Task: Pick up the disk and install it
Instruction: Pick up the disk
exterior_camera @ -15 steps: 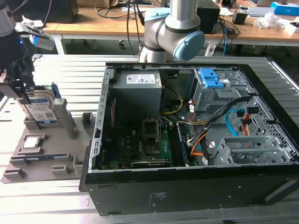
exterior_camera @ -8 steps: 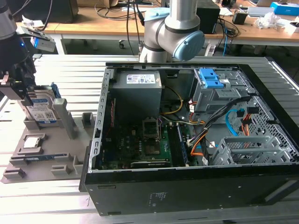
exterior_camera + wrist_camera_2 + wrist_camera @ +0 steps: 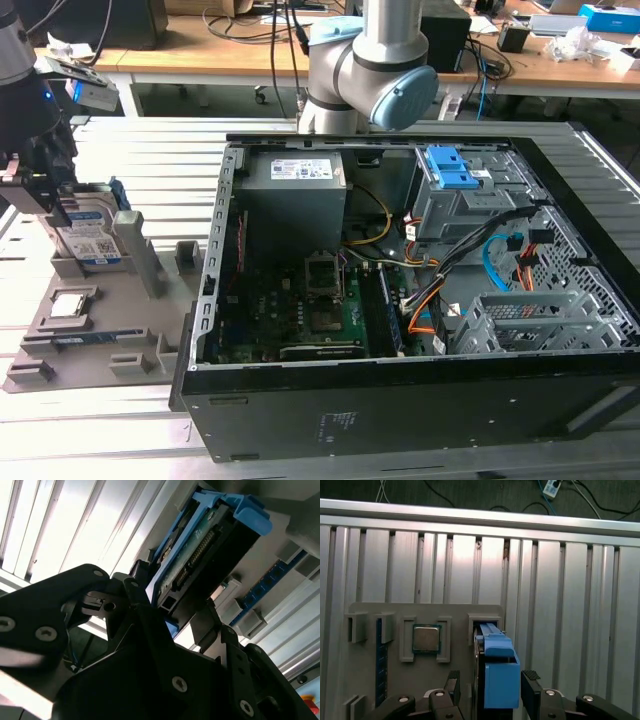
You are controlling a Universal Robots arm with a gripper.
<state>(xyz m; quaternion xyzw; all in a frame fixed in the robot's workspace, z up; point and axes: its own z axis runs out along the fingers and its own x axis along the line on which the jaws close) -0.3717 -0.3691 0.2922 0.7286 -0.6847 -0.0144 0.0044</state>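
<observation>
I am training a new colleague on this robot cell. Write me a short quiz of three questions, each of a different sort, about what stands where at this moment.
1. True or false: the flat silver hard drive with blue side rails already sits inside the open black computer case.
2. Choose one: the small square silver processor chip lies (A) in the grey plastic tray, (B) inside the computer case, (C) between the jaws.
3. Fill the gap: the black gripper straddles the ____, its jaws open.
Key: 1 false; 2 A; 3 hard drive.
</observation>
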